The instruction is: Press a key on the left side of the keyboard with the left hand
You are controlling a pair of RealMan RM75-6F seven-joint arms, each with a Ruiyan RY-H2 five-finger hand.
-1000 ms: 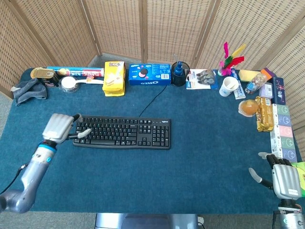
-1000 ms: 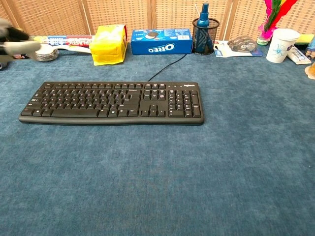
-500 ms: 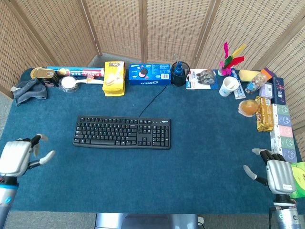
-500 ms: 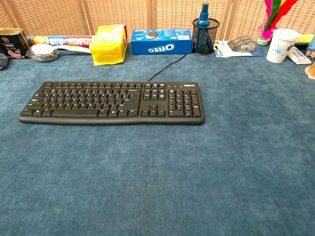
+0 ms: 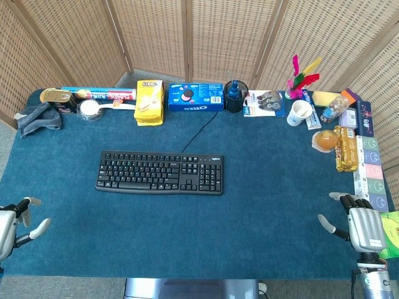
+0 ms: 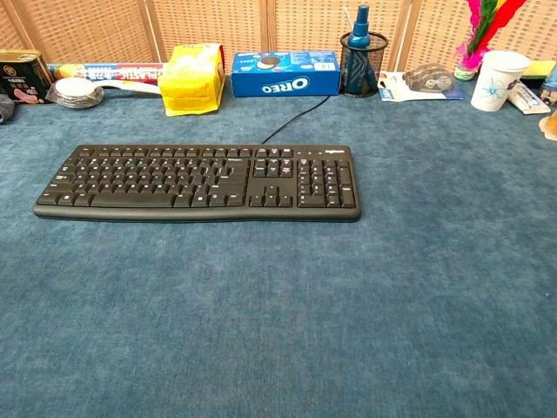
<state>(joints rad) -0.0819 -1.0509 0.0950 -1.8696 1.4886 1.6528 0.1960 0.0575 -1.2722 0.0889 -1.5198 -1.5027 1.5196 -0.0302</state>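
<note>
A black keyboard lies in the middle of the blue table, also filling the upper left of the chest view. My left hand hovers at the table's near left corner, well away from the keyboard, fingers apart and holding nothing. At the near right edge my right hand hovers with its fingers spread, empty. Neither hand shows in the chest view.
Along the back edge stand a yellow box, an Oreo box, a black pen cup and a paper cup. Snack packs line the right edge. A grey cloth lies back left.
My left hand has lifted off the keyboard's left side and pulled back to the table's near left corner. The right hand has barely moved.
</note>
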